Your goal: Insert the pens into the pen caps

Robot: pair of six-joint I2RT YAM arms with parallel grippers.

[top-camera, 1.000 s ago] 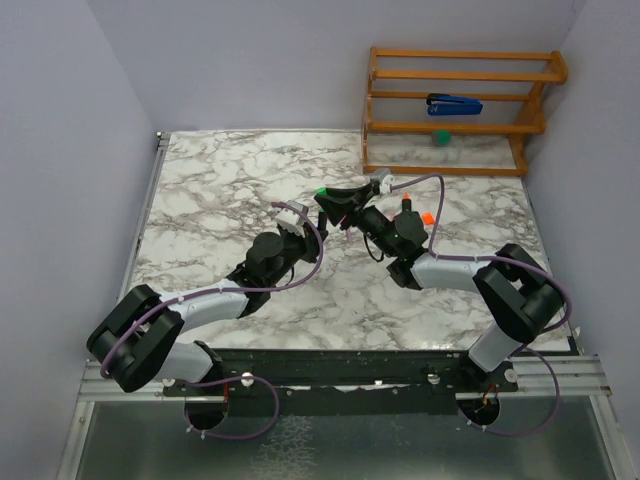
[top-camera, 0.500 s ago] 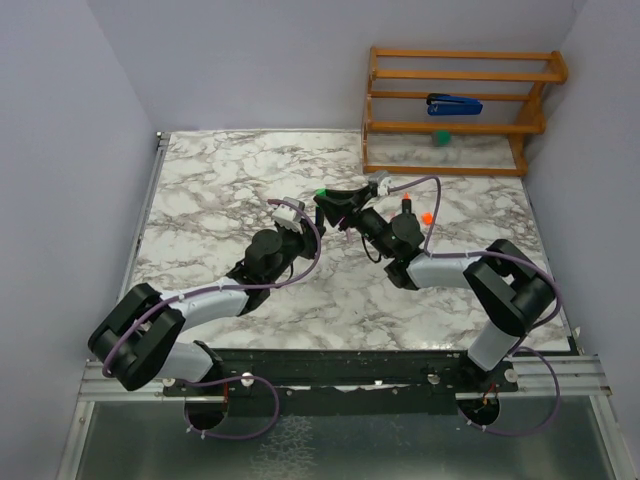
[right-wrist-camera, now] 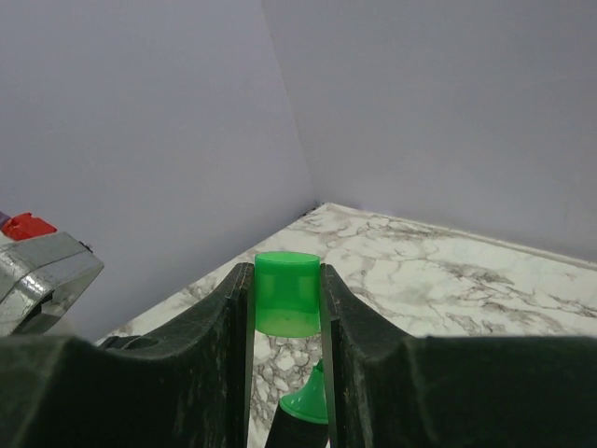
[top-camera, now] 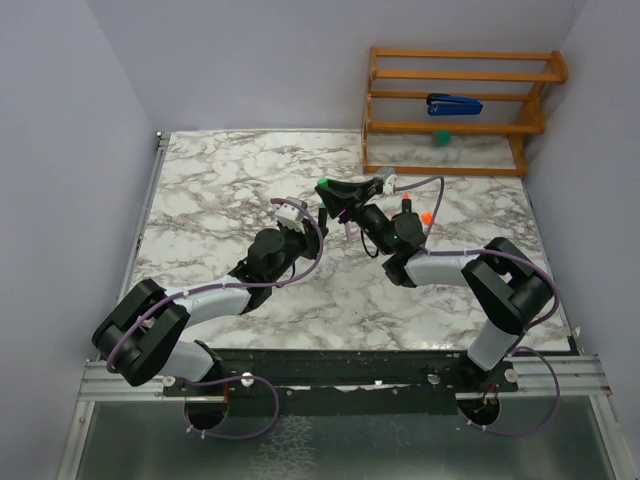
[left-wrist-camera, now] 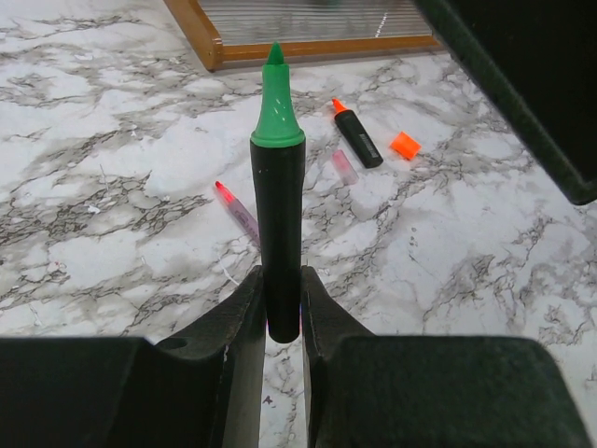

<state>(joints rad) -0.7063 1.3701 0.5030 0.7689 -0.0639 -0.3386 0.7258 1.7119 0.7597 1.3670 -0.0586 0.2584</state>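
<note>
- The green-tipped pen (left-wrist-camera: 277, 215) stands upright in the air. Its black barrel is pinched low down by the left gripper (left-wrist-camera: 280, 303), and its tip is free above the fingers.
- The green cap (right-wrist-camera: 287, 295) is clamped by its sides in the right gripper (right-wrist-camera: 285, 280). It sits just above the pen's tip, close to it but not yet on it.
- Both pieces look light, stiff and smooth. The pen could pivot or slide in its grip if pushed off-axis, so the low hold on the barrel seems right.
- The cap is best held at its closed end, leaving the mouth free.
- On the marble table (left-wrist-camera: 485, 243) lie the orange-tipped pen (left-wrist-camera: 357, 138), with the orange cap (left-wrist-camera: 404, 144) just beside it, and the slim pink pen (left-wrist-camera: 238, 209). All three are apart from both grippers.
- A wooden rack (top-camera: 455, 128) stands at the table's far right corner, with a blue object (top-camera: 454, 102) on one shelf.
</note>
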